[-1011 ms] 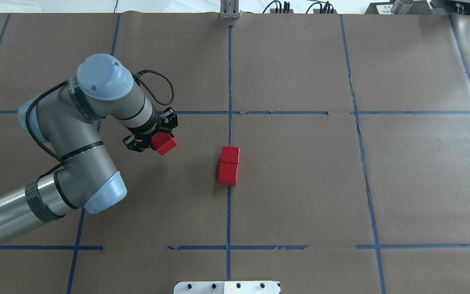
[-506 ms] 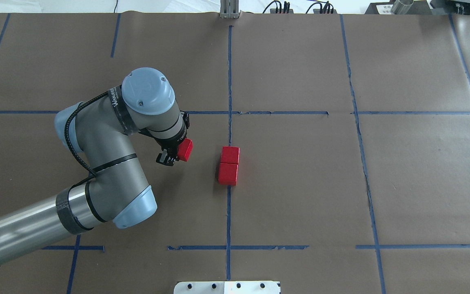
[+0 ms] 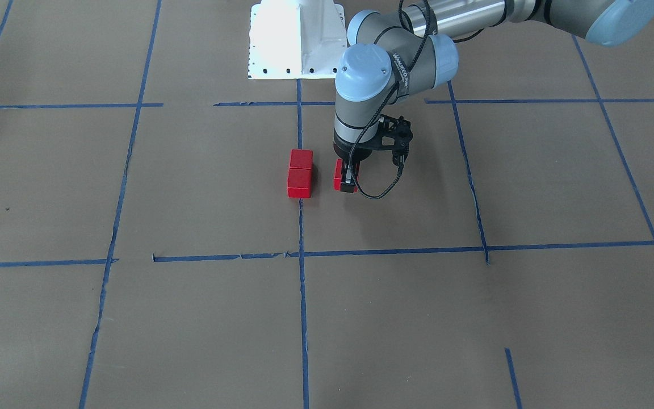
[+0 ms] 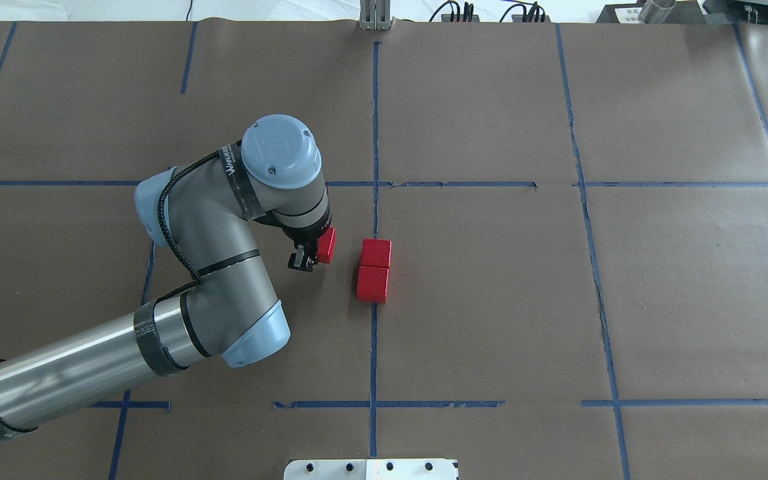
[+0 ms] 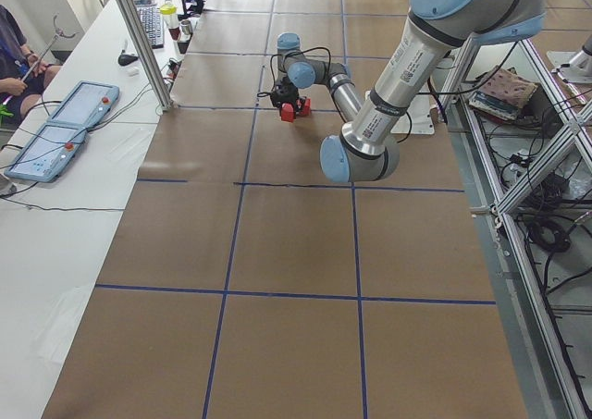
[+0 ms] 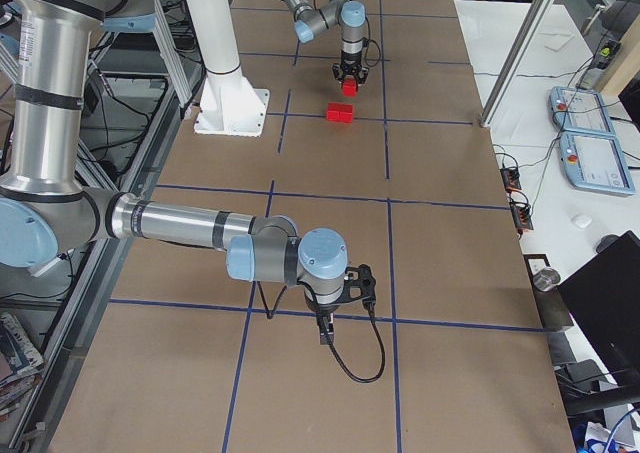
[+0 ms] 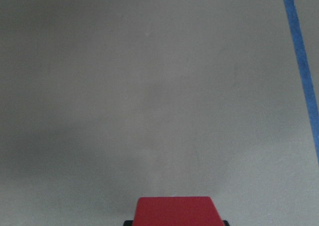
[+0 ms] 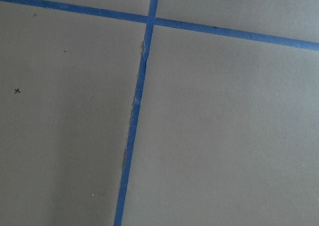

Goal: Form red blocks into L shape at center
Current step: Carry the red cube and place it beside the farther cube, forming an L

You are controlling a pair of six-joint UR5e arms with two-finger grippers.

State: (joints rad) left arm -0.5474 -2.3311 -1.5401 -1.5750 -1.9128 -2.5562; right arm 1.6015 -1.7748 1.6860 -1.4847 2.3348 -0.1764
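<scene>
Two red blocks (image 4: pixel 374 269) lie touching in a short row on the blue centre line, also seen in the front view (image 3: pixel 300 172). My left gripper (image 4: pixel 316 253) is shut on the third red block (image 4: pixel 327 245) and holds it low over the paper, just left of the far block of the pair, with a small gap. The front view shows this held block (image 3: pixel 338 175) to the right of the pair. It fills the bottom edge of the left wrist view (image 7: pixel 173 212). My right gripper (image 6: pixel 325 325) shows only in the exterior right view; I cannot tell whether it is open or shut.
Brown paper with blue tape lines (image 4: pixel 375 120) covers the table. The white robot base (image 3: pixel 296 40) stands at the near edge. Teach pendants (image 6: pixel 590 153) lie on the side bench. The left forearm (image 4: pixel 91 360) crosses the table's near left part.
My left arm has swung right with the red block in its gripper, from well left of the pair to close beside it. The wrist has turned. The two blocks have not moved.
</scene>
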